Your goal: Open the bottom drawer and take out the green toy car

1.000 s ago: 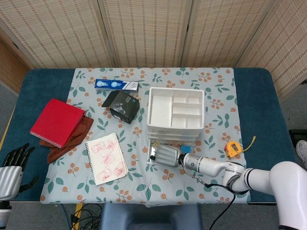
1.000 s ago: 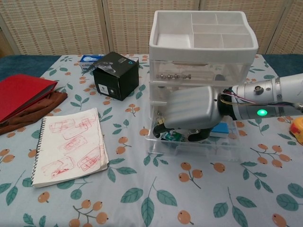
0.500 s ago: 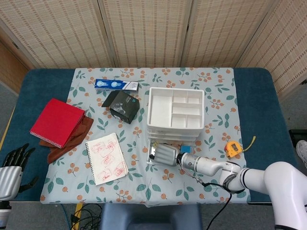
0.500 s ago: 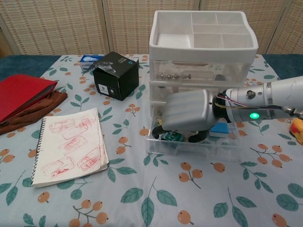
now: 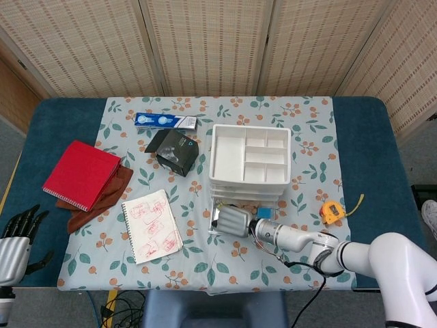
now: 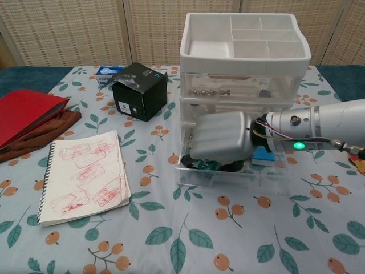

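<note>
Over the last second your right hand (image 6: 219,141) has slid a bit further left over the open bottom drawer (image 6: 231,174) and dropped lower into it; it now covers more of the green toy car (image 6: 209,165), so only a sliver of green peeks out under the knuckles; the forearm's swung with it, sitting lower and flatter in the chest view, and its green light has drifted left too

Right hand (image 6: 219,142) fills open bottom drawer (image 6: 268,181) mouth
</note>
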